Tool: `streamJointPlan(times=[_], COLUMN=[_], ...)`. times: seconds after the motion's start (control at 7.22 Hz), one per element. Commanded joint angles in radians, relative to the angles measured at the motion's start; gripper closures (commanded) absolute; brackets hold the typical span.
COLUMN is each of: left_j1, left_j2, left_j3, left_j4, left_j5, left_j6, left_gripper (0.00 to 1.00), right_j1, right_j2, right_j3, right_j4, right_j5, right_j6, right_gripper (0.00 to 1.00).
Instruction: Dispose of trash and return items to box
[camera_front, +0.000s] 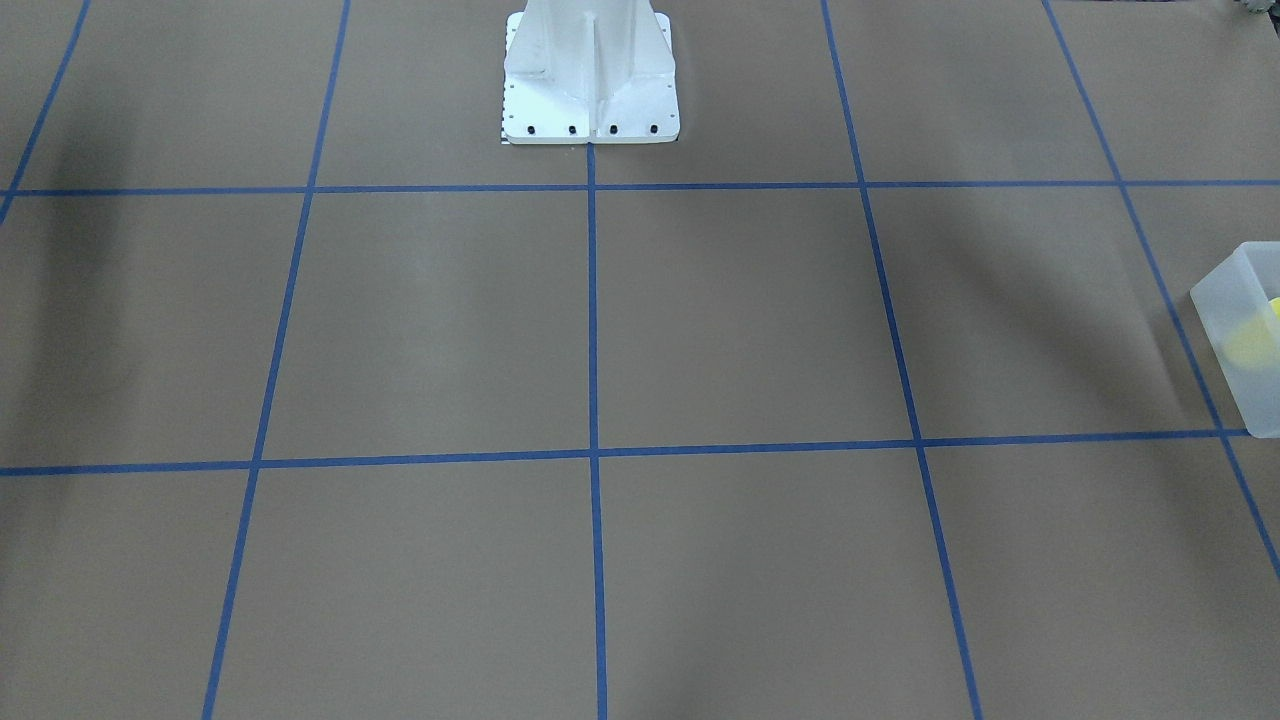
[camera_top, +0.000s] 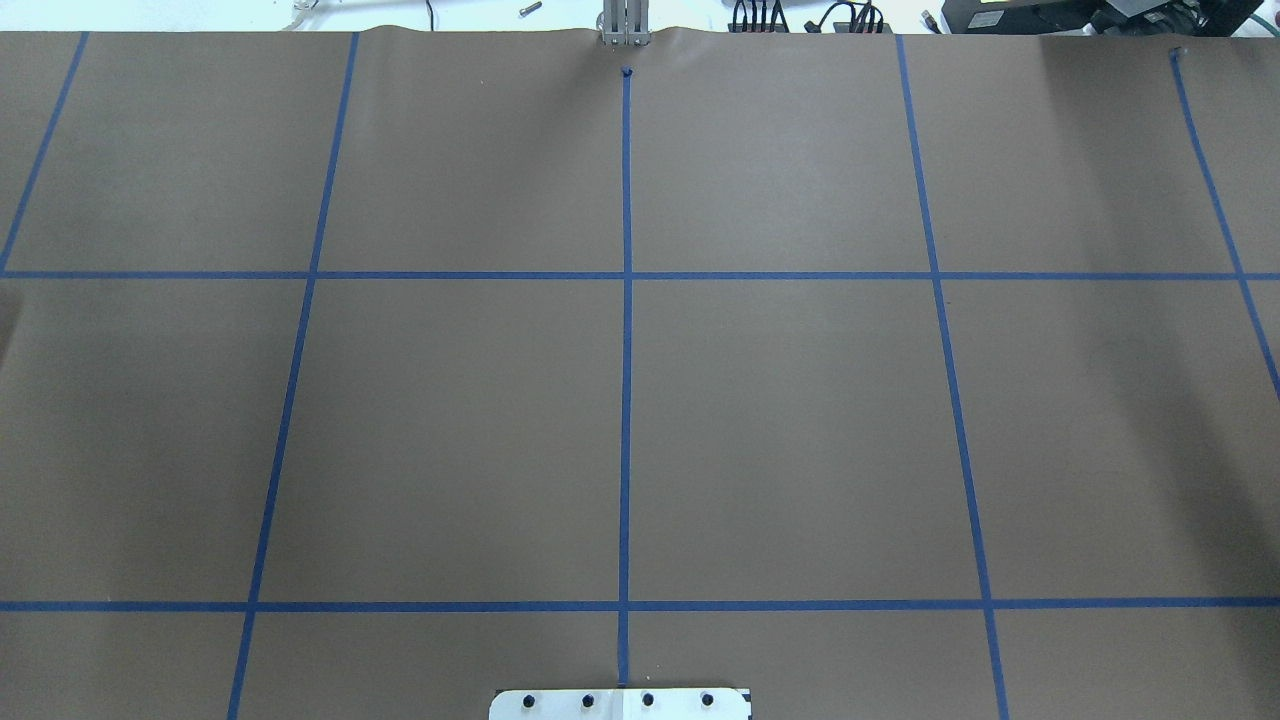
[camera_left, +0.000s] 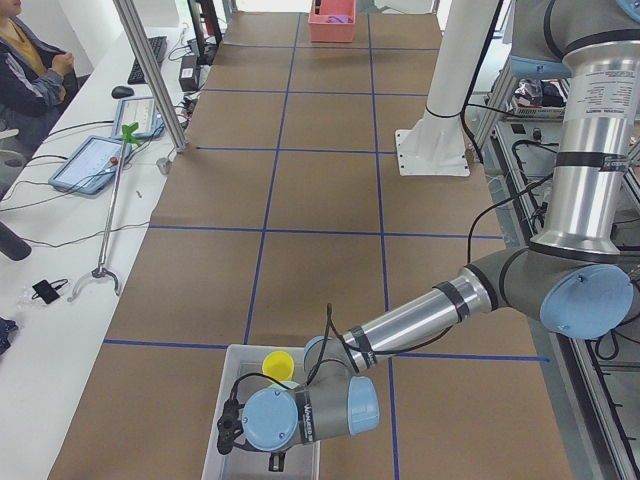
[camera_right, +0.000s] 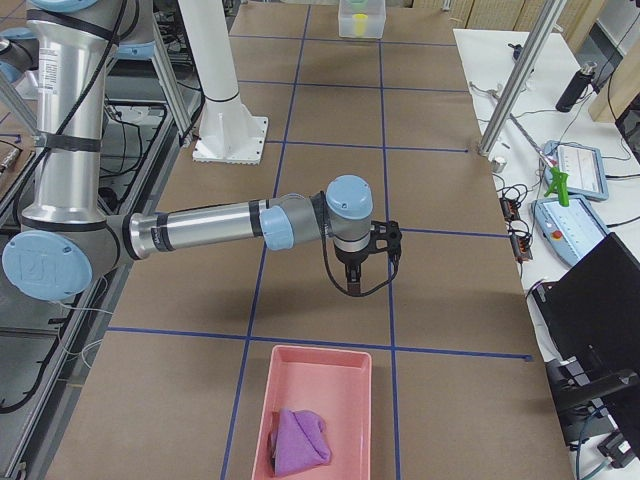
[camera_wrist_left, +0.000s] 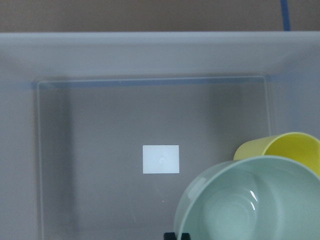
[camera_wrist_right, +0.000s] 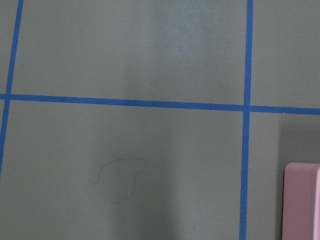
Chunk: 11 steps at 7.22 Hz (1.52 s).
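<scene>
The frosted-white box (camera_wrist_left: 150, 55) fills the left wrist view. My left gripper holds the pale mint-green cup by its rim over the box's lower right part, near the yellow cup (camera_wrist_left: 292, 150) standing upright. The box also shows at the right edge of the front view (camera_front: 1230, 300) and near the bottom of the left side view (camera_left: 228, 400), with the yellow cup (camera_left: 278, 362) inside. My left gripper (camera_left: 277, 462) hangs over the box; it is closed on the mint-green cup. My right gripper (camera_right: 352, 282) hangs above bare table, apart from everything; I cannot tell its state.
A pink bin (camera_right: 315, 400) holding a purple cloth (camera_right: 300, 440) stands at the table's end near my right arm; its corner shows in the right wrist view (camera_wrist_right: 302, 200). The white robot base (camera_front: 590, 70) stands at the table's back. Operators' tablets (camera_left: 95, 160) lie on the white desks along the table's sides.
</scene>
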Motion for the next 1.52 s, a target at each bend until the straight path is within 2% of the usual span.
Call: streamJointPlan(times=[0.0,0.28,0.42,0.55,0.83,1.11,1.25,1.38], left_j1=[-0.004,-0.004,-0.004,-0.004,-0.004,0.008,0.066,0.154], left_j2=[-0.062,-0.038,-0.034,-0.029,-0.026,0.056,0.092,0.154], left_j3=[0.105,0.105,0.106,0.103,0.050,-0.254,-0.388,-0.561], left_j4=[-0.022,-0.022,-0.022,-0.022,-0.016,-0.011,-0.014,-0.014], left_j5=[0.013,0.013,0.015,0.013,0.007,-0.022,-0.103,-0.090], left_j6=[-0.088,-0.093,-0.093,-0.094,-0.151,-0.389,-0.442,-0.452], left_gripper=[1.00,1.00,0.74,0.03,0.01,0.01,0.01,0.01], right_j1=[-0.002,-0.008,-0.009,-0.009,-0.010,-0.034,-0.045,-0.050], right_j2=[-0.001,-0.001,0.000,0.000,0.000,0.000,-0.006,-0.014], right_j3=[-0.002,-0.005,-0.005,-0.005,-0.003,0.013,0.013,0.013], right_j4=[-0.001,0.000,0.000,0.000,0.000,0.032,0.095,0.114], right_j5=[0.002,0.002,0.002,0.002,0.002,0.005,0.003,0.002], right_j6=[0.000,0.000,0.000,0.000,0.000,0.090,0.136,0.137], right_gripper=[0.00,0.00,0.00,0.00,0.00,0.00,0.00,0.00])
